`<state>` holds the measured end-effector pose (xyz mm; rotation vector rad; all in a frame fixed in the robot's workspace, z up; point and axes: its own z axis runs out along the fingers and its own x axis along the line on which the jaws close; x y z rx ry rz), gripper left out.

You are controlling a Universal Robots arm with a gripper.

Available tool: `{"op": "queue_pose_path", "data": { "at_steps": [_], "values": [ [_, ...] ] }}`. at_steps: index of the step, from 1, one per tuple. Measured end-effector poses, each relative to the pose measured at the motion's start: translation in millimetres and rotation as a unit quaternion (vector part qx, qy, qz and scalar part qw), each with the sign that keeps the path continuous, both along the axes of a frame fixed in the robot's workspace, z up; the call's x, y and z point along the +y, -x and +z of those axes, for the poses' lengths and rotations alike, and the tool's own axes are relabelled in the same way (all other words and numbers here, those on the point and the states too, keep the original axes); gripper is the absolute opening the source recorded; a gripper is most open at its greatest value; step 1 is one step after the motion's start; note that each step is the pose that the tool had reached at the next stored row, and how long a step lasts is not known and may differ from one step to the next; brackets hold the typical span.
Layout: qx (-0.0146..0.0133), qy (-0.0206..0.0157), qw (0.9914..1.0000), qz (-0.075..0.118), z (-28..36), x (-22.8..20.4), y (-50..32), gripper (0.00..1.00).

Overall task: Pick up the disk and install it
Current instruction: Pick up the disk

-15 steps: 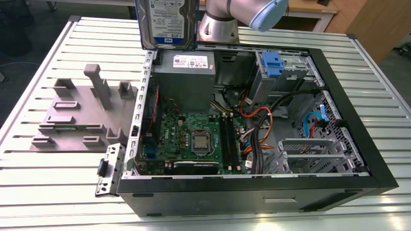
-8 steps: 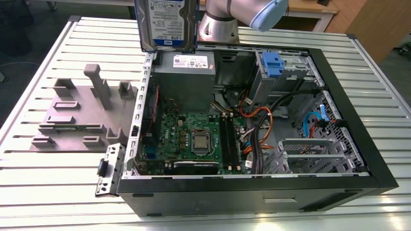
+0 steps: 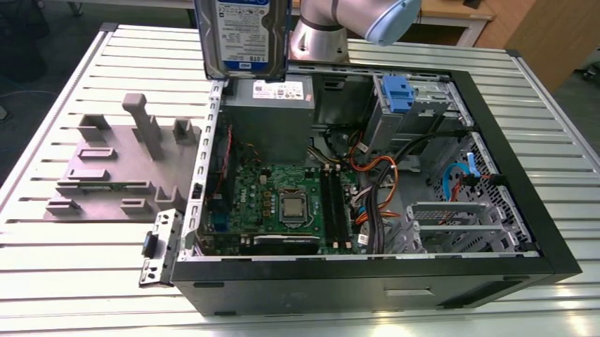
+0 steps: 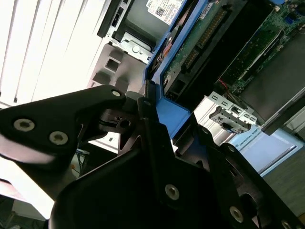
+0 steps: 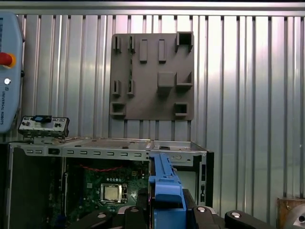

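Observation:
The disk (image 3: 242, 35) hangs upright in the air above the far corner of the open computer case (image 3: 553, 239), on the exterior view's left, its white-and-blue label facing the camera. In both wrist views my gripper (image 5: 164, 212) is shut on the disk's blue rail frame (image 5: 164, 183). Black fingers (image 4: 143, 107) press on either side of the blue frame (image 4: 174, 117). The disk's green circuit-board underside (image 4: 200, 43) shows beyond them. Below the disk lie the case's motherboard (image 3: 281, 203) and an empty silver drive cage (image 3: 459, 225).
A grey power-supply box (image 3: 272, 116) sits right under the disk. A silver cage with a blue latch (image 3: 398, 95) stands at the case's far side. A grey fixture plate (image 3: 108, 175) with upright posts lies on the ribbed table beside the case. A pendant (image 5: 7, 71) rests nearby.

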<state>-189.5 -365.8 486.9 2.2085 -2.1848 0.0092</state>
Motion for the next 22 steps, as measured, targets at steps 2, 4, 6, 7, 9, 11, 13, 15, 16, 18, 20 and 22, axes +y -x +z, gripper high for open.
{"op": "queue_pose_path", "data": {
  "at_steps": [2, 4, 6, 7, 9, 11, 13, 15, 16, 18, 20, 22],
  "values": [
    [0.0000, 0.0009, 1.00000, 0.000, 0.0, -1.6, 0.0, 0.37],
    [0.0000, 0.0018, 1.00000, 0.000, -0.1, -3.1, 0.0, 0.37],
    [0.0000, 0.0027, 1.00000, 0.000, -0.1, -4.6, 0.0, 0.37],
    [0.0000, 0.0028, 1.00000, 0.000, -0.1, -4.8, -0.1, 0.37],
    [0.0000, 0.0028, 1.00000, 0.000, 0.0, -4.8, -2.8, 0.37],
    [0.0000, 0.0028, 1.00000, 0.000, 0.0, -4.9, -3.4, 0.37],
    [0.0000, 0.0027, 1.00000, 0.000, -0.1, -4.9, -3.5, 0.37],
    [0.0000, 0.0027, 1.00000, 0.000, -0.1, -4.9, -3.6, 0.37],
    [0.0000, 0.0027, 1.00000, 0.000, -0.1, -4.9, -3.7, 0.37],
    [0.0000, 0.0027, 1.00000, 0.000, -0.1, -4.9, -3.8, 0.37],
    [0.0000, 0.0027, 1.00000, 0.000, -0.1, -4.9, -4.8, 0.37],
    [0.0000, 0.0027, 1.00000, 0.000, -0.1, -4.9, -4.9, 0.37]
  ]
}}
